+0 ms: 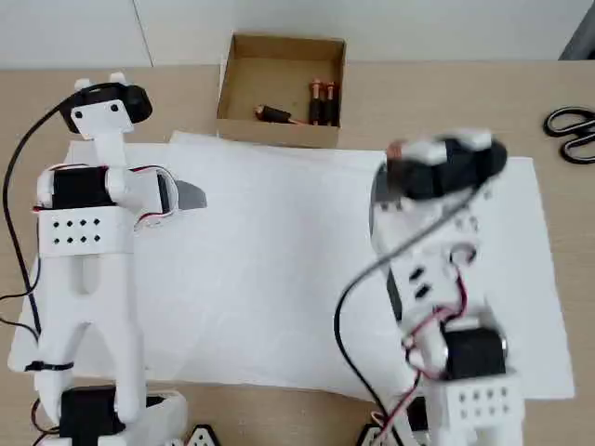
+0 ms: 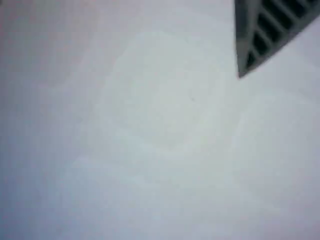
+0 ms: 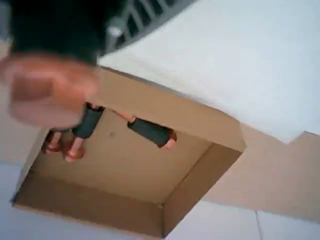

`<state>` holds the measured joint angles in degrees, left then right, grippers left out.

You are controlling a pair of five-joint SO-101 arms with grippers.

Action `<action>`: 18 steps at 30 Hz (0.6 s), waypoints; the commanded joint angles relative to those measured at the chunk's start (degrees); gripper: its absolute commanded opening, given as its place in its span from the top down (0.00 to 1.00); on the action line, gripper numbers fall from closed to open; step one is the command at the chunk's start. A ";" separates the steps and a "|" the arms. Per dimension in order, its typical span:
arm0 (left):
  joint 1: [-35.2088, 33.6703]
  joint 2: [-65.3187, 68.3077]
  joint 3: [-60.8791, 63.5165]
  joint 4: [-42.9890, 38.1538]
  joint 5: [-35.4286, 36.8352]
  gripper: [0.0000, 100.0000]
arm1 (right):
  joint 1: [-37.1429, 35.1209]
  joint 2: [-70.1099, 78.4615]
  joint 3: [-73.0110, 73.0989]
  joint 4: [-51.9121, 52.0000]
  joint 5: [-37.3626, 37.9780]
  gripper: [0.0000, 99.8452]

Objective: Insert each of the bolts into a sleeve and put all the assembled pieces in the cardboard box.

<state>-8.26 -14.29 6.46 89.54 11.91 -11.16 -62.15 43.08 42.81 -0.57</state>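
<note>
The right arm (image 1: 437, 279) stretches forward, its fingers (image 3: 142, 16) clamped on a black sleeve with copper bolt (image 3: 45, 95) near the brown cardboard box (image 1: 279, 132). Three assembled pieces (image 1: 321, 102) lie inside the box. The left arm (image 1: 88, 232) hangs low over white paper (image 1: 279, 269); I cannot tell its grip.

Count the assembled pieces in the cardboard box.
3 in the cardboard box: a pair side by side at right, a single piece left of them. Near wall could hide another.
</note>
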 commanded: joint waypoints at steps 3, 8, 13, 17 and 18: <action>-0.18 -2.46 -2.24 0.26 -0.35 0.69 | 0.66 28.88 -27.08 0.13 1.85 1.00; -0.26 -2.46 -2.24 0.26 -0.35 0.69 | 0.57 52.35 -47.38 0.04 2.99 1.00; -0.26 -2.46 -2.24 1.05 -0.26 0.69 | 0.40 74.42 -67.52 0.04 2.99 1.00; -0.18 -2.29 -2.24 1.14 -0.26 0.69 | -0.22 90.59 -82.81 0.04 2.99 1.00; -0.18 -2.46 -2.24 1.14 -0.26 0.69 | -0.48 94.46 -86.68 0.04 2.99 1.00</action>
<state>-8.26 -14.29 6.46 90.59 11.91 -11.16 23.56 -29.54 42.81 2.07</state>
